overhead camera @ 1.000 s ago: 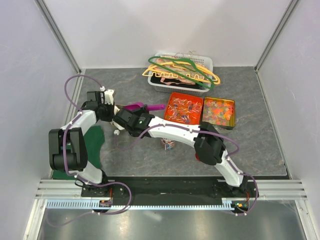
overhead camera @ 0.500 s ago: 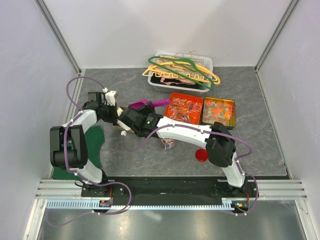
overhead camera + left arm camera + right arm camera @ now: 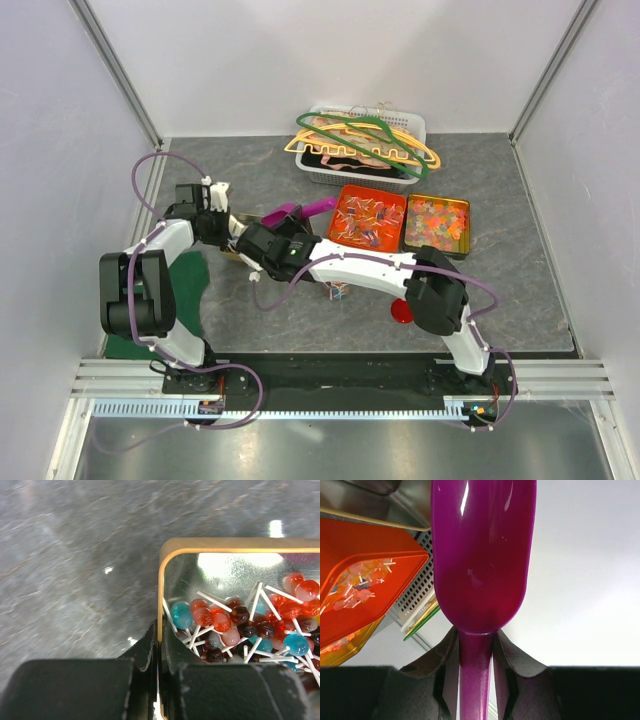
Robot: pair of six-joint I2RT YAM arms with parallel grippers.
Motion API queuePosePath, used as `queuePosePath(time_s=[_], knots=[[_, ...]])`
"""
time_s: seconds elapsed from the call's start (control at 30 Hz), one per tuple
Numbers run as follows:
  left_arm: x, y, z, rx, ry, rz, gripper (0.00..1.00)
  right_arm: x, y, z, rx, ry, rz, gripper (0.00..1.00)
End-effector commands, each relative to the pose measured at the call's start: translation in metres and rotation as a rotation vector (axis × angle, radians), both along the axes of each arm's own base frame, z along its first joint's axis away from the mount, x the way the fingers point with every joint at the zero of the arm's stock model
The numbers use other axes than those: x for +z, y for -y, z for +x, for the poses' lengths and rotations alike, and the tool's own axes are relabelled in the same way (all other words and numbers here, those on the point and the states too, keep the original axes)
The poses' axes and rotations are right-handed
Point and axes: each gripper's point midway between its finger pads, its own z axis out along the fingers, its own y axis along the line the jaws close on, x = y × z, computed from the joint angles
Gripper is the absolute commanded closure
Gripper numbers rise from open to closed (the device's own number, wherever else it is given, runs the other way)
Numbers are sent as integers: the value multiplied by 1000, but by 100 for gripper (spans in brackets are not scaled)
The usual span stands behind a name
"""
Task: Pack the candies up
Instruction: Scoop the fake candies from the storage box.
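Left wrist, left claw [image 3: 159, 647] pinching tin [image 3: 225, 544], candies [image 3: 240, 621] just inside; right claw [image 3: 476, 647] gripping scoop [image 3: 482, 555]

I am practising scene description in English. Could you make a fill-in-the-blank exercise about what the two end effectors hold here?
1. The right end effector holds a purple ___ by its handle.
2. The left end effector is shut on the rim of a tin containing ___.
3. The white basket at the back holds coat ___.
Missing words: scoop, lollipops, hangers.
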Motion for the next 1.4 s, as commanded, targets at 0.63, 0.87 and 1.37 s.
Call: queuePosePath(time_s=[0.63, 0.87, 1.37], knots=[[40, -21, 24, 107, 143, 74, 98, -67, -49, 10, 30, 21, -48, 100], [50, -22, 24, 118, 182, 83, 98, -93, -61, -3, 19, -156, 0, 100], [55, -26, 25, 132, 205, 102, 98, -140, -72, -36, 0, -413, 126, 100]])
